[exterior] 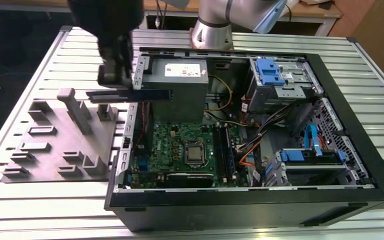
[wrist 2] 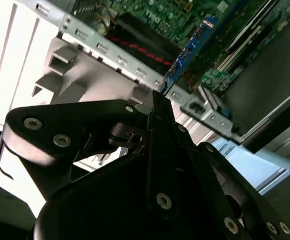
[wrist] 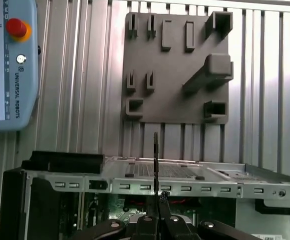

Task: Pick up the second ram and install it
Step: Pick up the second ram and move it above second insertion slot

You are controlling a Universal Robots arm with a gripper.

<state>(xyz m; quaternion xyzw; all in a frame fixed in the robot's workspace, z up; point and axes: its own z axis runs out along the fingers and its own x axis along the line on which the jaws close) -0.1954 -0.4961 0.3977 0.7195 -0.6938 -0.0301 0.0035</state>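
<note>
The step in hand is the carry. The tool point(exterior: 125, 91) is clamped shut near the middle of the memory stick point(exterior: 153, 94), which juts out level on both sides of its tips, in the air and touching nothing. Tool and stick hang over the side wall of the open computer case point(exterior: 245, 202). The grey holder point(exterior: 45, 150) sits on the counter point(exterior: 38, 210) behind the tool, and the main board point(exterior: 172, 145) lies below and ahead of one end of the stick. The long black slots point(exterior: 220, 150) lie well beyond that end, so I judge the pick-up done and the fitting not yet begun. Seating it would call for lining the stick's long edge along a slot and pressing straight down; which slot is free I cannot tell. The exterior view gives this gap between stick and slots. The second wrist view gives the grip itself: the tool point(wrist 2: 157, 102) pinches the blue stick point(wrist 2: 187, 50) flat between its tips, over the board. The first wrist view shows the stick point(wrist: 155, 160) edge-on as a thin dark line running out from the tool point(wrist: 158, 210) across the case wall, with the holder point(wrist: 174, 75) and a control panel point(wrist: 10, 65) beyond.
</note>
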